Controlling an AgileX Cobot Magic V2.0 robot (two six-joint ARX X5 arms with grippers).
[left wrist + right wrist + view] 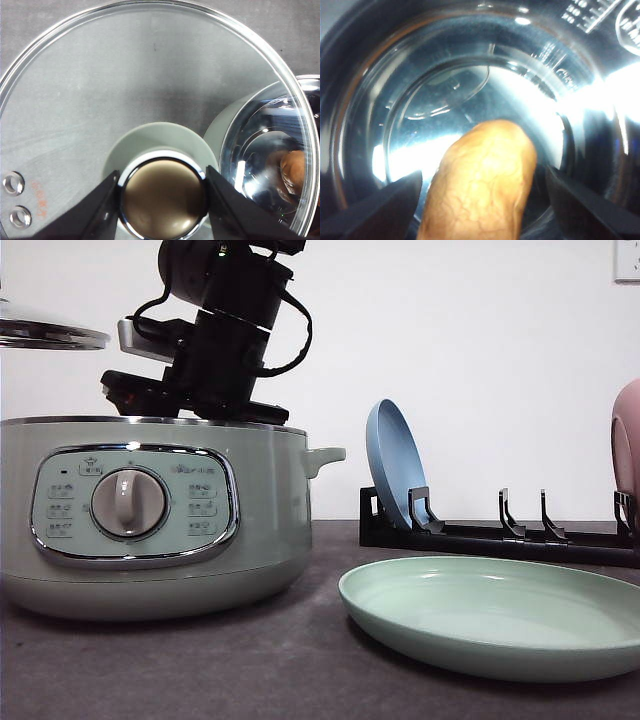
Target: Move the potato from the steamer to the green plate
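Right fingers spread wide astride the potato inside the steamer, seemingly untouched; left fingers clamp the lid knob; green plate at 3 o'clock.

Low front view across table, both wrist views looking down, sharing the steamer interior

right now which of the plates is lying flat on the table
The green plate, flat on the table in front of the rack. The blue plate stands on edge in the rack, as does the pink plate at the right edge.
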